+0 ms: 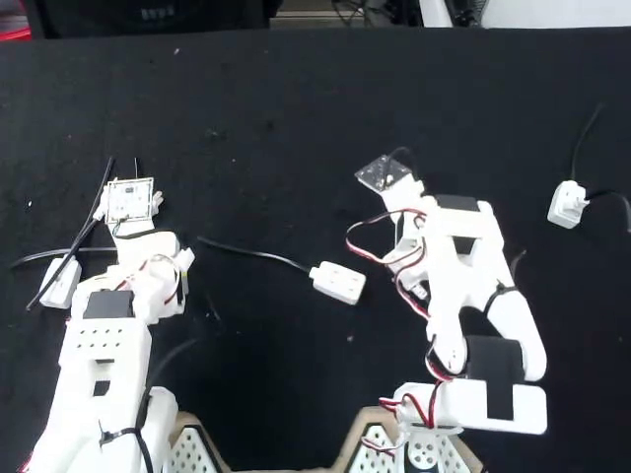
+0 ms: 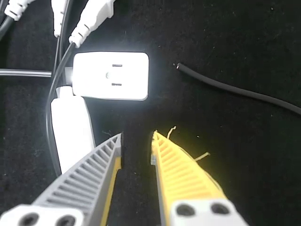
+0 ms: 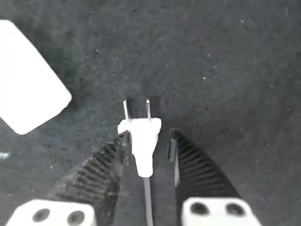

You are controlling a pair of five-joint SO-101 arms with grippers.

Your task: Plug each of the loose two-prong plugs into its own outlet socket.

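On the black counter (image 1: 296, 99), the left arm (image 1: 99, 345) stands over a cluster of white parts. Its wrist view has the left claw (image 2: 136, 136) apart and holding nothing, the grey finger (image 2: 94, 174) and the yellow finger (image 2: 183, 174) with bare counter between them. A socket (image 2: 111, 76) lies just ahead of the tips, face up. Its long axis runs across the claw's line. Two loose plugs (image 2: 91, 21) lie beyond its far corner, on the grey finger's side. A white slab (image 2: 70, 127) lies just beside the grey finger, and a black cord (image 2: 235, 89) runs well off the yellow side.

Mid-counter lies a second socket body, the strip (image 1: 338, 283), on its own cord, between the two arms.

The right arm (image 1: 473, 286) matters most. The right claw (image 3: 147, 135) straddles a plug (image 3: 141, 146) and is apart rather than clamped. One finger touches the plug's flange, and a gap shows on the other side. The plug's long axis matches the claw's, its prongs (image 3: 126, 110) pointing straight away and its cord trailing back towards the wrist. A white block (image 3: 28, 94) lies ahead and off to one side; I cannot tell which socket it is. The likely next move is to close on the plug, then turn towards a socket.

Far right, well apart, sits an adapter (image 1: 565, 205).
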